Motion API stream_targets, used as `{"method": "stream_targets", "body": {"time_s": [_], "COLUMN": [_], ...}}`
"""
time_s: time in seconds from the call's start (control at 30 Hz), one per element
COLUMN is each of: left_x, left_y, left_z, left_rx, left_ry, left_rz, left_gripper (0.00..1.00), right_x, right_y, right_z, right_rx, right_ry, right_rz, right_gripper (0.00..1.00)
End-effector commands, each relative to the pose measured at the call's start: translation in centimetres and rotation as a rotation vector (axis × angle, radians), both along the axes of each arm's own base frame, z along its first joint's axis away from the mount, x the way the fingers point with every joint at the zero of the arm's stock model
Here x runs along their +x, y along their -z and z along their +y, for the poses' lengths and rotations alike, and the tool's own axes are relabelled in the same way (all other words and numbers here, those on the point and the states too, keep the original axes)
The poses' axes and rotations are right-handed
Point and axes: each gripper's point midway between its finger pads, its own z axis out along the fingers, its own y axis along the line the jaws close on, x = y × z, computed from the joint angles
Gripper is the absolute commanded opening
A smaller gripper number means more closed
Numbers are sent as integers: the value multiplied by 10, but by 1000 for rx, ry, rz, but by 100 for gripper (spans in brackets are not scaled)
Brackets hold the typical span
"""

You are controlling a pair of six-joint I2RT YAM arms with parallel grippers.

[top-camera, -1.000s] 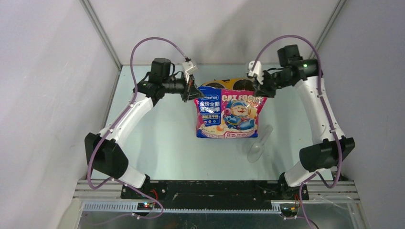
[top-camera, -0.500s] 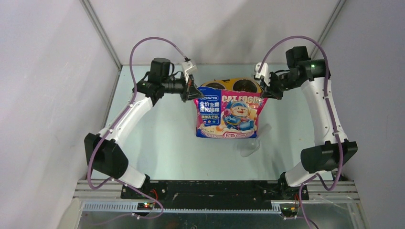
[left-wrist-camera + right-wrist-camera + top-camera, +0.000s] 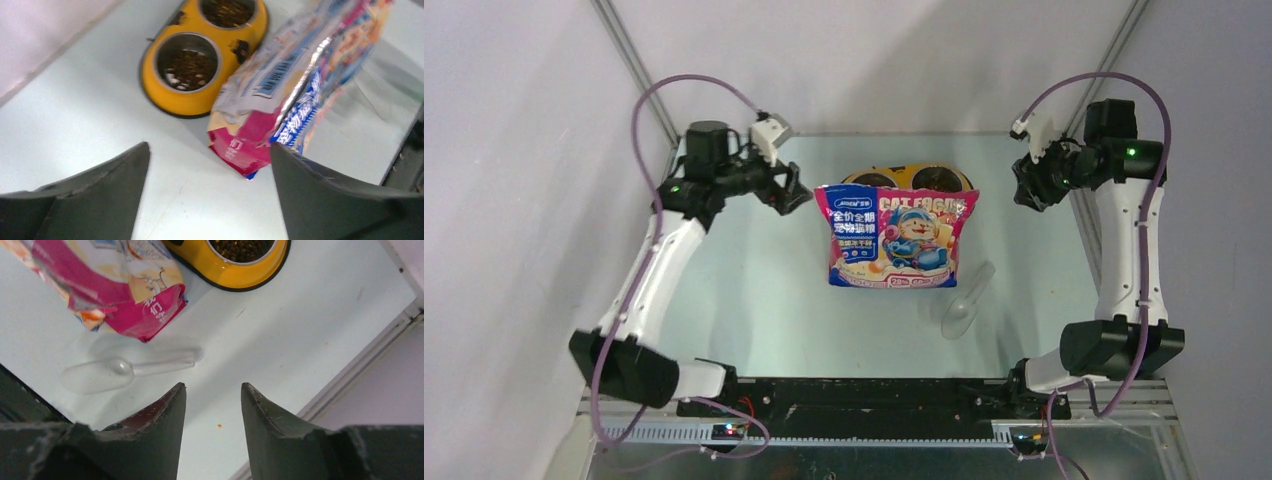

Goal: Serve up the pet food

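**Pet food sits in the bowl as both arms let go of the bag**

Pet food (image 3: 187,67) lies as brown pellets in both steel cups of the yellow bowl (image 3: 904,178) at the far side of the bench (image 3: 744,280). More of it is presumably inside the bag (image 3: 896,235), though the bag's contents are hidden.

A moment ago each arm pinched a top corner of the bag. Now both have released it and swung outward. The left arm (image 3: 659,270) has pulled back toward the left wall, and the right arm (image 3: 1124,240) toward the right edge. The bag stands upright on its own just in front of the bowl, and it has shifted a little to the left.

The left jaws are wide apart and hold nothing. The right jaws are parted more narrowly and are also empty.

With pellets already in both cups and the bag set down, the serving looks finished or close to it. The arms appear to be clearing away rather than reaching for anything.

By count:
- One bag.
- One double bowl with two cups, both filled. From the left wrist view the farther cup looks fuller.
- One clear scoop (image 3: 962,305), lying empty on the bench near the bag's lower right corner.
- Two arms, neither touching anything.
- One small orange crumb, seen on the bench from the right wrist view.
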Motion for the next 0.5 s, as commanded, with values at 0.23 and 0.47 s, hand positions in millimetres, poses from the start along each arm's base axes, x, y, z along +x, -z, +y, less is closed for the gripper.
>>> {"method": "stream_targets", "body": {"time_s": [0.23,0.47], "left_x": [28,36], "left_y": [-46,-79], "left_z": [154,152], "left_rx": [30,-88], "left_ry": [-793,-849], "left_rz": [-178,-163], "left_gripper": [100,98], "right_x": [40,51], "right_y": [-50,-97], "right_z": [-25,-51], "right_rx": [326,373], "right_ry": [644,809], "right_rz": [-201,-405], "right_gripper": [56,57]}}
